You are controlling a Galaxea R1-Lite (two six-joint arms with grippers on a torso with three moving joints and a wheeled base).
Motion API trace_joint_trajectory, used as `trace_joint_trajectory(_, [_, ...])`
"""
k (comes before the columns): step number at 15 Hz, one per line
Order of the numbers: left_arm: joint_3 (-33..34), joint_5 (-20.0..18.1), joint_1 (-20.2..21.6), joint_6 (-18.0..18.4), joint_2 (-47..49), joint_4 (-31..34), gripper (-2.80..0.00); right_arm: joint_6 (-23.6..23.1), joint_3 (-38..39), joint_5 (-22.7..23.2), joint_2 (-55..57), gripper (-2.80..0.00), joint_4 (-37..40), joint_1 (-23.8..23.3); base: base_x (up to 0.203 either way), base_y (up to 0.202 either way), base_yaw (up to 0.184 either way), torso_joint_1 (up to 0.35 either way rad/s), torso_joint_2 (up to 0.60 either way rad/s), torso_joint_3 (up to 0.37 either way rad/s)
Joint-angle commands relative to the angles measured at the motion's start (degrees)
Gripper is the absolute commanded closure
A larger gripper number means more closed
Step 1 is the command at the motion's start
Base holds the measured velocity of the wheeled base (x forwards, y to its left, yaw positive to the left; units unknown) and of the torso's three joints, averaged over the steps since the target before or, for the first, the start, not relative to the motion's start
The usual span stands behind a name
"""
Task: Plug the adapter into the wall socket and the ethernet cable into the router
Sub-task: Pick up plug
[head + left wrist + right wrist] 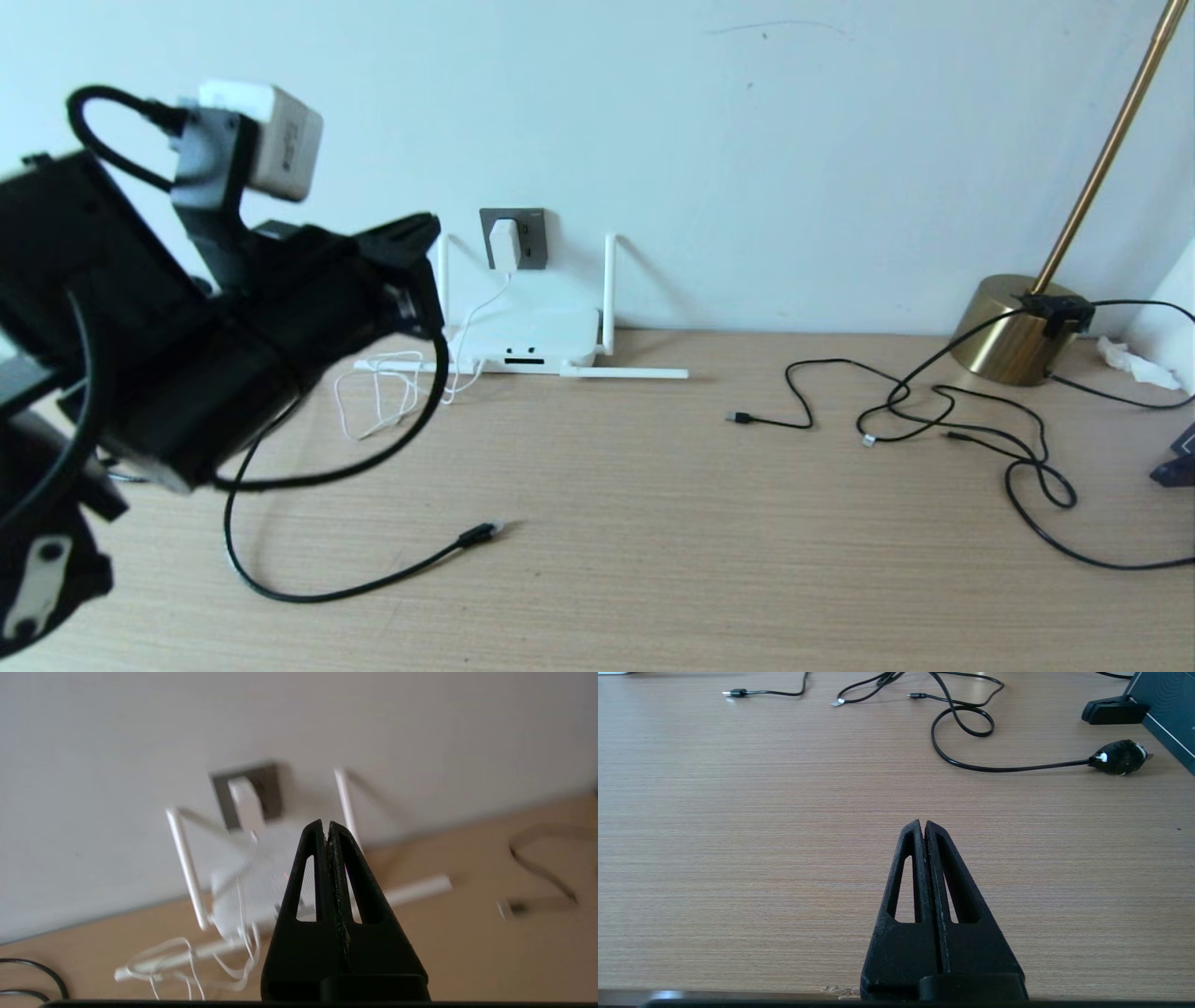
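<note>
One half is done: the adapter [505,245] sits in the wall socket [534,224]. Your left gripper [326,828] hangs above the table [653,523], jaws pressed together, empty. Open them, take the ethernet cable [478,534] behind its plug, and line it up squarely with the router [523,343].

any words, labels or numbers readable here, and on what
None can be read.
Wrist camera on the left arm: grey print on its white side, too blurred to read.
Wall socket: a faint mark at its top corner, too small to read.
Adapter, router: no text visible.
</note>
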Motion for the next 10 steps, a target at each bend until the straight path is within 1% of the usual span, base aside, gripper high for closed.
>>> trace_joint_trajectory(1, [11.9,-4.6,-1.3,3.2,-5.0,-0.2,0.00,0.0,0.0,0.0,0.0,0.00,0.0,0.0,0.000,0.000,0.000,0.000,0.00,0.000])
trace_joint_trajectory(2, [15.7,-7.6,-1.6,4.6,-6.2,0.6,0.00,0.0,0.0,0.0,0.0,0.00,0.0,0.0,0.000,0.000,0.000,0.000,0.00,0.000])
trace_joint_trajectory(3, [18.3,-11.8,-1.7,6.0,-7.7,3.8,0.00,0.0,0.0,0.0,-0.1,0.00,0.0,0.0,0.000,0.000,0.000,0.000,0.00,0.000])
trace_joint_trajectory(4, [18.9,-13.7,-1.8,6.7,-8.9,8.5,0.00,0.1,0.0,0.0,0.0,0.00,0.0,0.0,0.000,0.000,0.000,0.000,0.00,0.000])
trace_joint_trajectory(6, [18.3,-17.2,-1.8,7.1,-11.0,18.8,0.00,0.0,0.0,0.0,0.0,0.00,0.0,0.0,0.000,0.000,0.000,0.000,0.00,0.000])
trace_joint_trajectory(7, [16.8,-19.5,-1.9,7.2,-11.3,23.8,0.00,0.1,0.0,0.0,0.0,0.00,0.0,0.0,0.000,0.000,0.000,0.000,0.00,0.000])
trace_joint_trajectory(8, [15.0,-20.9,-1.9,7.6,-11.1,27.6,0.00,0.1,0.0,0.0,-0.1,0.00,0.0,0.0,0.000,0.000,0.000,0.000,0.00,0.000])
trace_joint_trajectory(9, [13.6,-21.9,-2.0,9.1,-10.9,31.7,0.00,0.1,0.0,0.0,-0.1,0.00,0.0,0.0,0.000,0.000,0.000,0.000,0.00,0.000])
trace_joint_trajectory(10, [13.2,-23.2,-2.1,10.6,-10.8,34.7,-2.69,0.0,0.0,0.0,-0.1,0.00,0.0,0.0,0.000,0.000,0.000,0.000,0.00,0.000])
